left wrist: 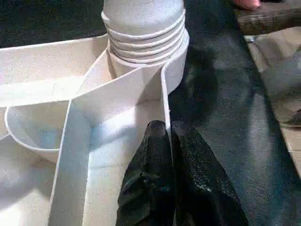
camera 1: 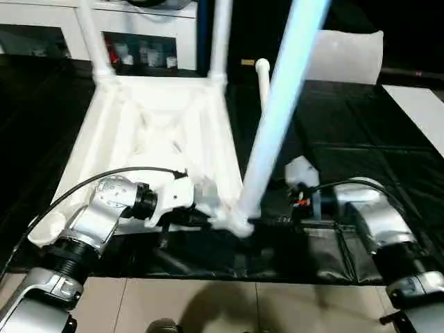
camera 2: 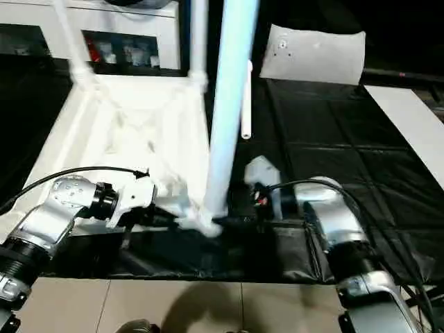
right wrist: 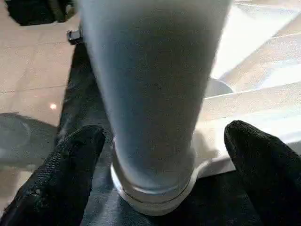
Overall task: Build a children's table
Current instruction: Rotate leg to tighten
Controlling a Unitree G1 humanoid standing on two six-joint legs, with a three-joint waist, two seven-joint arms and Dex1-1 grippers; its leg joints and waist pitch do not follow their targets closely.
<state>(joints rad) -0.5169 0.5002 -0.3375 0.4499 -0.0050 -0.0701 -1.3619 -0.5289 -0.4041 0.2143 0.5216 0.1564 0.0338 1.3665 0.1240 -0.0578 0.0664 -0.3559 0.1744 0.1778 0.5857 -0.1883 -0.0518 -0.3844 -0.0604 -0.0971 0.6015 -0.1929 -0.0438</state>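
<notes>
Nearest the head camera: two silver forearms reaching forward over a strip of beige tiled floor point(camera 1: 208, 305) onto a black sheeted mat point(camera 1: 347, 139).

White plastic rectangular tabletop point(camera 1: 159, 132) lies upside down on the mat, ribbed underside up. Two white tapered round legs stand in the far corner sockets, far-left leg point(camera 1: 89, 35) and far-right leg point(camera 1: 220, 35). A third long white tapered leg point(camera 1: 277, 104) rises from the near-right corner socket point(camera 1: 239, 223), leaning toward the camera; in the left wrist view its threaded end point(left wrist: 146, 33) sits in that socket, with several thread rings above the rim. The fourth white leg point(camera 1: 262, 87) lies on the mat just beyond the tabletop's right edge. Near-left corner socket point(camera 1: 43, 229) holds no leg.

Left gripper point(left wrist: 169, 160): black fingers pressed together, tips against a white rib of the underside just beside the near-right socket, clamped on that thin white wall.

Right gripper point(right wrist: 164, 141): black fingers point(right wrist: 70, 160) spread wide, one on either side of the leaning leg's base, gaps visible between each pad and the leg; not gripping it.

Outward: white pillow-like slab point(camera 2: 312, 55) at the mat's far right; white cabinet with dark compartments point(camera 1: 139, 41) behind the tabletop.
</notes>
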